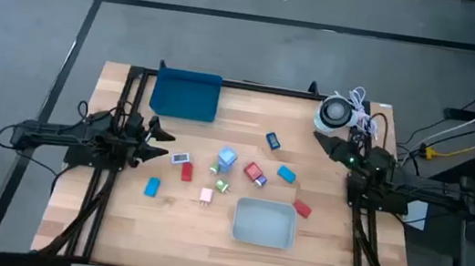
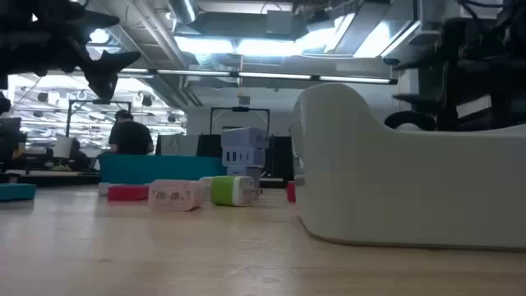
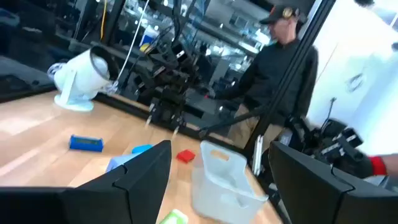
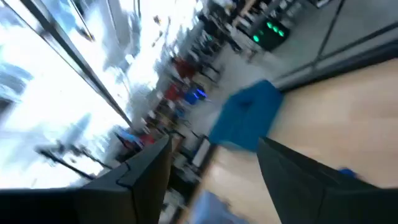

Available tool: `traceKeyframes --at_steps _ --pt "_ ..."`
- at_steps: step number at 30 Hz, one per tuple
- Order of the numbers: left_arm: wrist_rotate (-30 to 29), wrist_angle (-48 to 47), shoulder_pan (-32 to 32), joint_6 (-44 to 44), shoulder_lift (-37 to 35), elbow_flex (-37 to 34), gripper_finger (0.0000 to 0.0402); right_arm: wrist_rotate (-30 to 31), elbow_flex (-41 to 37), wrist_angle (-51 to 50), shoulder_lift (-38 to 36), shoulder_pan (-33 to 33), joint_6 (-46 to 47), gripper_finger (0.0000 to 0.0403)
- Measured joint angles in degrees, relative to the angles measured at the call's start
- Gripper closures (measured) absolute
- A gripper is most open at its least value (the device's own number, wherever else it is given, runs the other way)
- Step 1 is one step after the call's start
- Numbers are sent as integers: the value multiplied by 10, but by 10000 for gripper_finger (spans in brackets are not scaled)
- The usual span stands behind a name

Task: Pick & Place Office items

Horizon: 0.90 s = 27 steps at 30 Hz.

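Several small office pieces lie scattered mid-table: a white one point(image 1: 181, 157), red point(image 1: 186, 171), blue point(image 1: 152, 186), pink point(image 1: 206, 197), light blue point(image 1: 227, 157), green point(image 1: 221, 186), red-and-white point(image 1: 255, 174), another light blue point(image 1: 286, 173), dark blue point(image 1: 272, 140) and red point(image 1: 302, 208). My left gripper point(image 1: 165, 142) hovers open at the table's left side, just left of the white piece. My right gripper point(image 1: 322, 140) is open above the far right part of the table, near the white coiled cable point(image 1: 337, 112). The low view shows the pink piece point(image 2: 177, 194) and green piece point(image 2: 233, 190) resting on the wood.
A pale grey bin point(image 1: 262, 237) stands near the table's near edge, right of centre, and fills the low view's right side point(image 2: 411, 189). A dark blue tray point(image 1: 186, 94) sits at the far edge. A person point(image 3: 273, 68) stands beyond the table's right side.
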Motion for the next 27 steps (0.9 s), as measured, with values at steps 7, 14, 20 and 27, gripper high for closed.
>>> traceKeyframes --at_steps 7,14,20,27 --pt "-20 19 0 -87 0 0 137 54 0 114 6 43 3 160" --pt "-42 268 0 -95 0 0 137 77 4 300 51 93 -50 160" --pt "-61 487 0 -47 0 14 137 -38 88 449 133 135 -270 160" --pt "-128 462 0 70 23 70 137 -194 264 471 232 147 -443 160"
